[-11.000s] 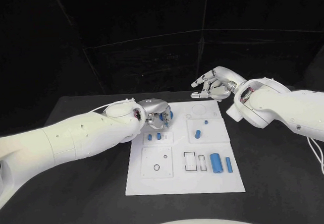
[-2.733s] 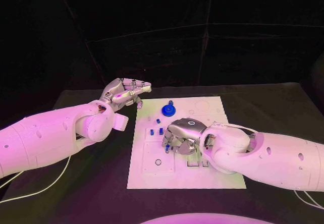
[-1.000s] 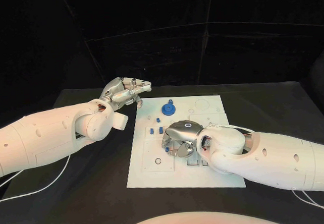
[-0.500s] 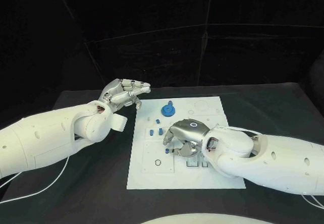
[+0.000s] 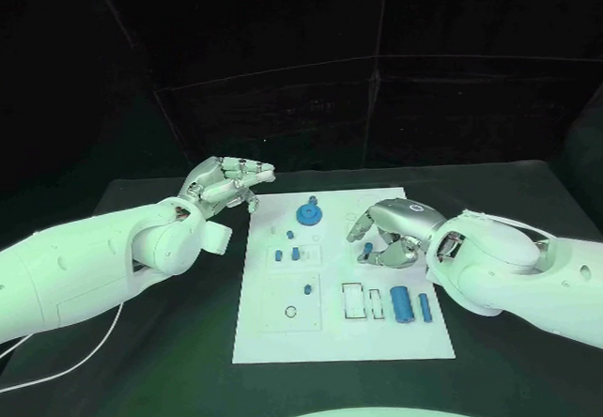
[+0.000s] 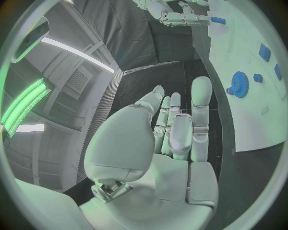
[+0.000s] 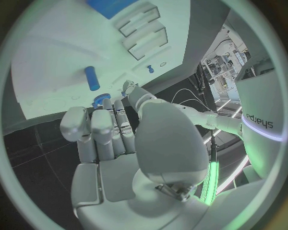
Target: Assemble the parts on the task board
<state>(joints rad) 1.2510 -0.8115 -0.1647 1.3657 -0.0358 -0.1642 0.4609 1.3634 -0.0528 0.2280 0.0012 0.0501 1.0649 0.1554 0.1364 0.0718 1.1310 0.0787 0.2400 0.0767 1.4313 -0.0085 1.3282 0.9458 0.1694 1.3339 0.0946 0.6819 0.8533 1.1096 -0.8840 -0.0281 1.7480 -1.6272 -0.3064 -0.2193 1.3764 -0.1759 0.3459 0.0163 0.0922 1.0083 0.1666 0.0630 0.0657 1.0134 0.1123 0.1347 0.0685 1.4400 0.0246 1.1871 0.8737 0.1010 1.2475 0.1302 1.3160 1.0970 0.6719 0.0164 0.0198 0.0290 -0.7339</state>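
The white task board [image 5: 342,343] lies in the middle of the black table. On it sit a blue gear [image 5: 308,211], several small blue pegs [image 5: 279,255], a small peg [image 5: 310,288] in the left panel, and a thick blue cylinder [image 5: 401,303] next to a thin one [image 5: 423,306]. My right hand [image 5: 388,230] hovers over the board's right half, fingers spread, holding nothing; a short blue piece [image 5: 368,253] lies on the board just under its fingertips, and shows in the right wrist view as a blue piece [image 7: 91,78]. My left hand [image 5: 226,184] hangs empty beyond the board's far left corner.
Two empty rectangular slots [image 5: 352,300] and a black ring [image 5: 291,312] mark the board's near half. Black table [image 5: 147,367] surrounds the board. In the left wrist view the gear [image 6: 240,91] lies beyond the left hand [image 6: 174,134].
My right hand has drawn back from the board's middle to its right side, leaving a small blue peg standing in the left panel. The left hand has lifted away from the board.
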